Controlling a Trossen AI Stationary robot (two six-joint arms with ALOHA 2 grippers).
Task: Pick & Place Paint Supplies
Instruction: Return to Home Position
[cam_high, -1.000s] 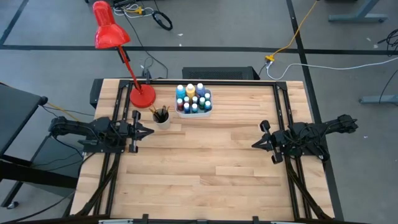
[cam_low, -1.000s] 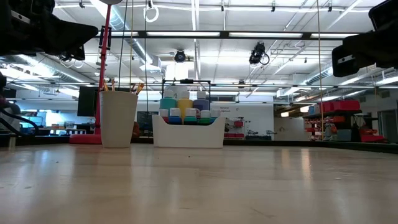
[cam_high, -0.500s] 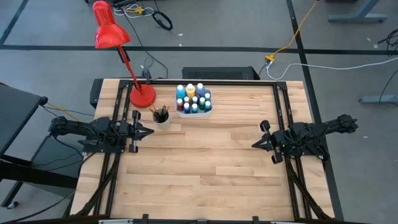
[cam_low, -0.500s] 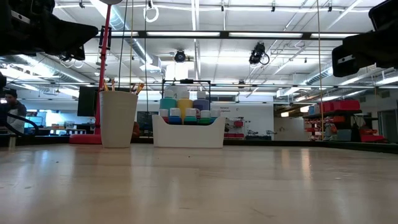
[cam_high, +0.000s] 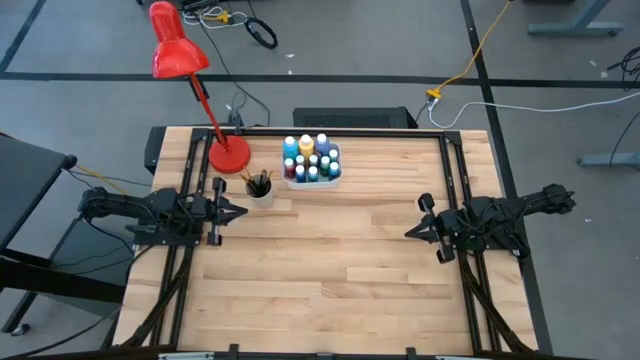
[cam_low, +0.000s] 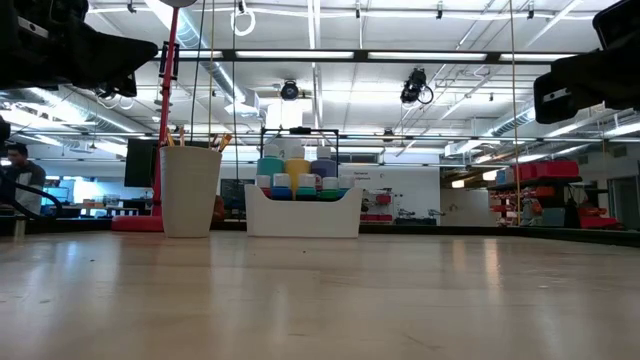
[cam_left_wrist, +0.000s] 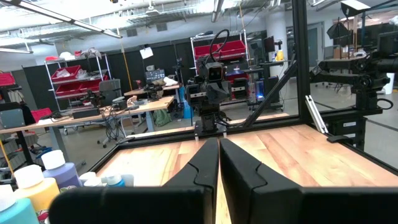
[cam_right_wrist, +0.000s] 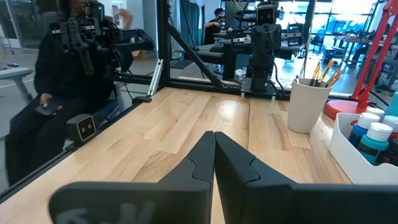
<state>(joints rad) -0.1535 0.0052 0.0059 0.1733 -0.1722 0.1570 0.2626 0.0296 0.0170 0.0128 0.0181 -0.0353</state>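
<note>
Left jaws: pressed together, empty; left gripper (cam_high: 240, 212) parked just beside the white cup (cam_high: 260, 195).
Right jaws: together, empty; right gripper (cam_high: 410, 231) well apart from the cup.
Paintbrushes (cam_high: 258, 181): standing in the cup.
Paint bottles (cam_high: 311, 158): in the white tray (cam_low: 303, 212) beside the cup.
Change: nothing has moved in the last second; sorting looks finished.

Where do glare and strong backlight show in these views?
Low view: ceiling strip lights leave a pale sheen on the light wooden table top; the left arm and right arm are black silhouettes at the upper corners. High view: even light, no glare on that table top.
</note>
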